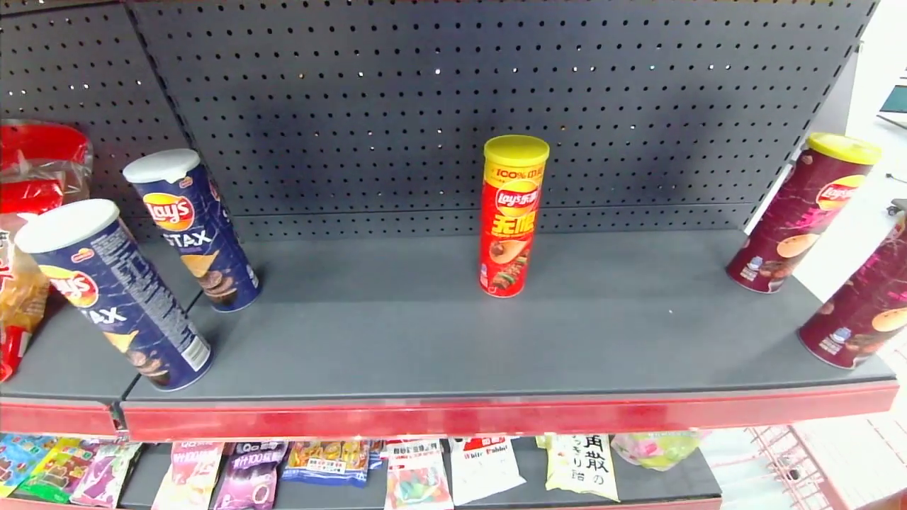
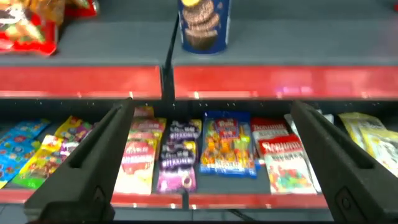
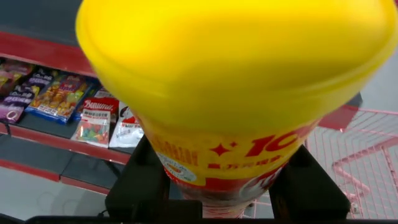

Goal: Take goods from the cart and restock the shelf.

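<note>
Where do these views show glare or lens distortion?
Head view: distortion makes the blue cans and maroon cans lean outward, the middle red can stands straight; the room beyond the shelf's right end is washed out. Left wrist view: light glints on the red shelf edge. Right wrist view: the held can looms large.

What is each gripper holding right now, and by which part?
The right gripper clamps a red chip can by the sides of its body. The left gripper is open and empty.

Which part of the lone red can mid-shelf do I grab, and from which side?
Probably best to grip the red can around its mid-body, coming straight in from the front. It stands upright, with the pegboard close behind and bare shelf on either side.
</note>
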Tool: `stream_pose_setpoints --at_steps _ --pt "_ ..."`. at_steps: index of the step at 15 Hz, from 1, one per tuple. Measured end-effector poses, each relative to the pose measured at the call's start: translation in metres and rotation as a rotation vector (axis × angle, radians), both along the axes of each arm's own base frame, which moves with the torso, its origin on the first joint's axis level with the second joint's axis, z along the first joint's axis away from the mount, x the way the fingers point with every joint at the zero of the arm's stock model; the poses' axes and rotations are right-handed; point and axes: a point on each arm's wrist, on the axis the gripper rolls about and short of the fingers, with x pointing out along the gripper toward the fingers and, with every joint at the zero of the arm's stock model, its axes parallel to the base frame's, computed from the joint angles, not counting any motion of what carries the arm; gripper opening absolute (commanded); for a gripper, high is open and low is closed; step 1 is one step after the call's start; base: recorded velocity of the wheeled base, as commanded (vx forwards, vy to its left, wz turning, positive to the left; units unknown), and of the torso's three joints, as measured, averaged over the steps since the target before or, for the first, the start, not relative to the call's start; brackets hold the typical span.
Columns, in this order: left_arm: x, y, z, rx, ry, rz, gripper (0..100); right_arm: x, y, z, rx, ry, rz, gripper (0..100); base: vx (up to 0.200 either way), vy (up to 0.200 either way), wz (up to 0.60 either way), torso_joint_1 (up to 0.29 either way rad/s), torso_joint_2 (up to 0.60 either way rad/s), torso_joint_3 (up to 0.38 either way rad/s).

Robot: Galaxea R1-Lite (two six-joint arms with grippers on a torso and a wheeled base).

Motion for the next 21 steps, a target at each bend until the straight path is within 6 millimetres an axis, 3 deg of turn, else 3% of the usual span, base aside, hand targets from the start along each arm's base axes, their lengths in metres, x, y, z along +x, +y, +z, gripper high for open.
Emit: stream_pose_setpoints --at_steps 8,11,12,14,16,18,21 --pt "0.000 0.000 0.000 0.003 0.004 -0.001 100 0.000 0.001 -0.002 0.005 0.005 0.042 0 0.000 0.000 0.00 0.000 0.00 0.000" --pt "-0.001 -0.003 0.007 0.053 -0.010 -0.129 100 0.000 0.002 -0.002 0.009 0.007 0.083 0 0.000 0.000 0.00 0.000 0.00 0.000" --pt "-0.003 -0.003 0.020 0.045 -0.037 -0.157 100 0.000 0.002 0.000 0.013 0.004 0.109 0 0.000 0.000 0.00 0.000 0.00 0.000" --pt "-0.004 -0.004 0.065 0.009 -0.083 -0.229 100 0.002 0.003 0.003 0.018 0.016 0.160 0 0.000 0.000 0.00 0.000 0.00 0.000" --pt "0.011 -0.007 0.110 0.007 -0.054 -0.400 100 0.007 0.004 0.014 0.018 0.021 0.181 0 0.000 0.000 0.00 0.000 0.00 0.000" --pt "0.042 -0.011 0.136 0.044 0.018 -0.536 100 0.015 0.004 0.028 0.020 0.033 0.199 0 0.000 0.000 0.00 0.000 0.00 0.000" --pt "0.105 -0.025 0.155 0.094 0.116 -0.704 100 0.030 0.007 0.058 0.026 0.035 0.256 0 0.000 0.000 0.00 0.000 0.00 0.000"
